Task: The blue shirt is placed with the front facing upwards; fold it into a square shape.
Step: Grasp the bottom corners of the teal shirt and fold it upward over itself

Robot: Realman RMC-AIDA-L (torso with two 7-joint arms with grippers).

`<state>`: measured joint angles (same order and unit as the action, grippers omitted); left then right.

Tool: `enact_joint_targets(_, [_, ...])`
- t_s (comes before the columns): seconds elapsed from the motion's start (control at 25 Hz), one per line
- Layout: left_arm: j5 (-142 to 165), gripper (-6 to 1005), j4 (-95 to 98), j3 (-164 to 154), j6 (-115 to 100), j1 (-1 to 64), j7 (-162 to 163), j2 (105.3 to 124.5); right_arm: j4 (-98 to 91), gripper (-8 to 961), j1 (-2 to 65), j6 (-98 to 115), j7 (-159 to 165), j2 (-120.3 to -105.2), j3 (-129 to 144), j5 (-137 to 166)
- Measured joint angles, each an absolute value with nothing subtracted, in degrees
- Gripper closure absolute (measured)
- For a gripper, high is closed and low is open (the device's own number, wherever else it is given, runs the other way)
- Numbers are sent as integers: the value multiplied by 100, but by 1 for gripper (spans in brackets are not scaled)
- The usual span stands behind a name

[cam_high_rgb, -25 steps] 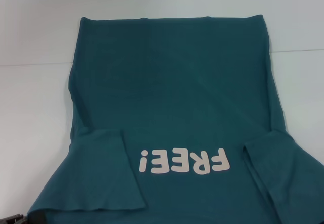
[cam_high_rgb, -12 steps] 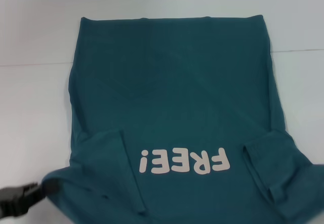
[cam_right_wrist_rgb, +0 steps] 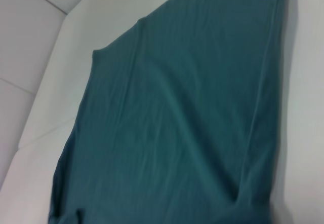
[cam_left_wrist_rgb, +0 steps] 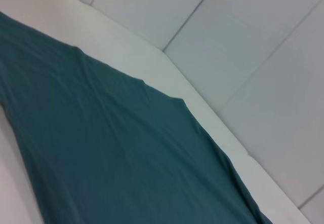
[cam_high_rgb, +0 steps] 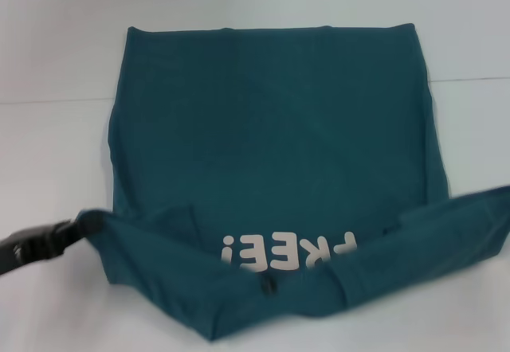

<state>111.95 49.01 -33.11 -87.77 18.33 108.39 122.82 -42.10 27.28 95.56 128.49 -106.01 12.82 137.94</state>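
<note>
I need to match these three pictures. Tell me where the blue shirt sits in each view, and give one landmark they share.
Head view: the blue shirt fills the middle, near edge lifted, left claw at its corner.
Left wrist view: the shirt covers the lower left.
Right wrist view: the shirt fills the centre and right.
Shared landmark: the white table beside the shirt's straight side edge.

The blue shirt (cam_right_wrist_rgb: 172,127) lies spread on a white table (cam_right_wrist_rgb: 76,57).
</note>
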Motion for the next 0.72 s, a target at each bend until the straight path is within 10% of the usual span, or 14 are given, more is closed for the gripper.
enact_joint_targets(0.72, [11160, 971, 3823, -3455, -6554, 3186, 10797, 12139, -3496, 883, 3155, 7921, 13026, -10574, 1280, 13021])
